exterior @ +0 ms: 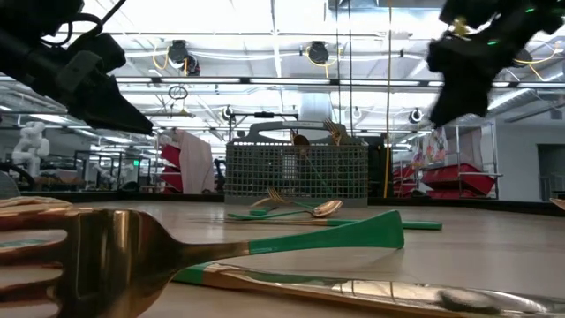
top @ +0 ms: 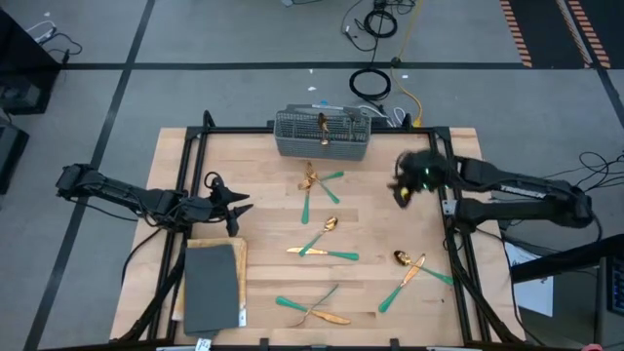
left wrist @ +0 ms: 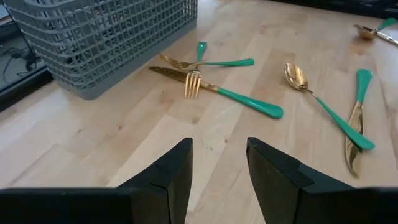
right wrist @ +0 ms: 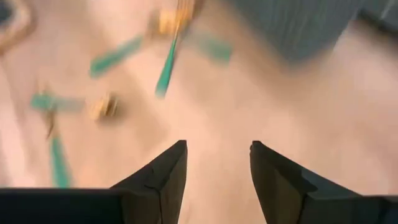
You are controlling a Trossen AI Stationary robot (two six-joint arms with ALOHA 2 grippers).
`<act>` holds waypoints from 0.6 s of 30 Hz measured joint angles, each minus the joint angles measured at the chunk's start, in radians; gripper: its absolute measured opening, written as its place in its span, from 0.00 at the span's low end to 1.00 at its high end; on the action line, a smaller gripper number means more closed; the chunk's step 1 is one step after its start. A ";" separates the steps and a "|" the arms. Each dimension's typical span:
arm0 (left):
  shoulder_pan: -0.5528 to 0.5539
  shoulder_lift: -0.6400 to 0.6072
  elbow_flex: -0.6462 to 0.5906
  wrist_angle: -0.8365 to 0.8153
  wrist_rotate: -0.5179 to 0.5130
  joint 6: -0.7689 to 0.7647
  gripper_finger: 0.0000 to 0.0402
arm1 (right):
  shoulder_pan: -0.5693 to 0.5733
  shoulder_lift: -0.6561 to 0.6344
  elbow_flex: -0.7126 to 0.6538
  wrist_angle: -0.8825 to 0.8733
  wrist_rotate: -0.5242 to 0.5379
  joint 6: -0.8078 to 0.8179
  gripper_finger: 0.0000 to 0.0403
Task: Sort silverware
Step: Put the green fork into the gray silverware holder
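Silverware with gold heads and teal handles lies scattered on the wooden table: a crossed group (top: 317,185) in front of the grey wire basket (top: 322,134), a pair (top: 322,242) mid-table, another pair (top: 312,307) at the near edge, and a spoon group (top: 414,268) on the right. A few pieces stand in the basket (top: 322,122). My left gripper (top: 239,205) hovers open at the table's left; its wrist view shows a fork and knife (left wrist: 205,78) and a spoon (left wrist: 323,99) ahead. My right gripper (top: 403,187) is open, above the table's right side.
A grey pad on a wooden board (top: 210,283) lies at the near left corner. The basket (exterior: 296,172) stands at the far edge. A fork (exterior: 106,256) and a knife (exterior: 353,287) lie close to the low camera. Black frame rails run along the table's sides.
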State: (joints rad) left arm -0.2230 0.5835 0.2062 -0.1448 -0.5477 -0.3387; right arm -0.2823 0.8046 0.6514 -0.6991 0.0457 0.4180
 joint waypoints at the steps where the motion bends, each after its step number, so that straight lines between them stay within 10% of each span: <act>1: 0.000 0.000 0.000 0.000 -0.001 0.000 0.39 | 0.048 -0.003 0.000 -0.052 0.000 0.057 0.41; 8: 0.000 0.000 0.000 0.000 -0.004 -0.023 0.39 | 0.351 0.060 -0.001 -0.066 0.027 0.325 0.41; 18: 0.000 0.000 0.000 0.004 -0.005 -0.024 0.39 | 0.525 0.506 0.054 0.570 0.084 0.036 0.41</act>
State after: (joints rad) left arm -0.2230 0.5835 0.2062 -0.1407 -0.5523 -0.3625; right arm 0.2424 1.3108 0.7055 -0.1290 0.1302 0.4537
